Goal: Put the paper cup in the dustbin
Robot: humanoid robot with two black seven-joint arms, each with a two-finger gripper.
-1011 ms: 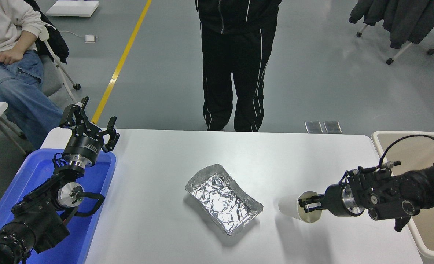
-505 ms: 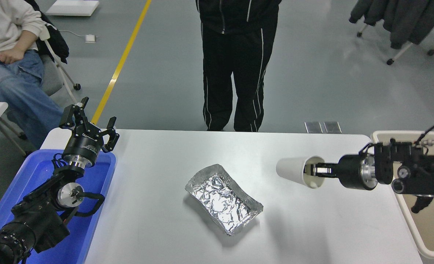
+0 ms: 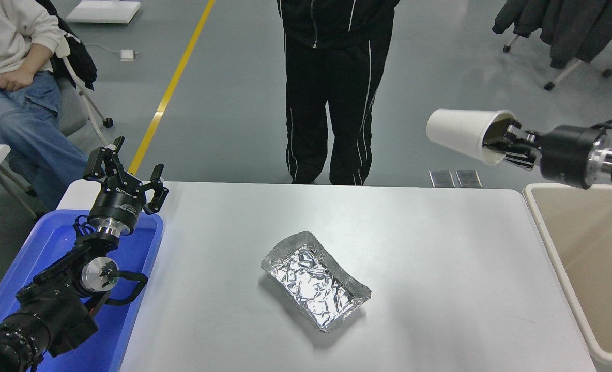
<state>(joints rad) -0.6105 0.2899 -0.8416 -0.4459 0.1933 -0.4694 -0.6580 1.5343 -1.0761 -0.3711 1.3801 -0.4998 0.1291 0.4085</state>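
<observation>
The white paper cup [image 3: 461, 134] lies on its side in the air, high above the table's far right corner, mouth toward my right gripper [image 3: 507, 140]. That gripper is shut on the cup's rim, with one finger inside the mouth. The beige dustbin [image 3: 538, 219] stands at the table's right edge, below and to the right of the cup; nothing shows inside the part in view. My left gripper [image 3: 127, 173] is open and parked above the blue tray at the lower left.
A crinkled silver foil packet [image 3: 314, 279] lies in the middle of the white table [image 3: 388, 232]. A blue plastic tray [image 3: 52, 243] sits at the left under my left arm. A person in black stands at the far side; another sits at the upper left.
My right gripper has lifted the cup from the table's right side up and to the right, toward the dustbin. The left arm has not moved.
</observation>
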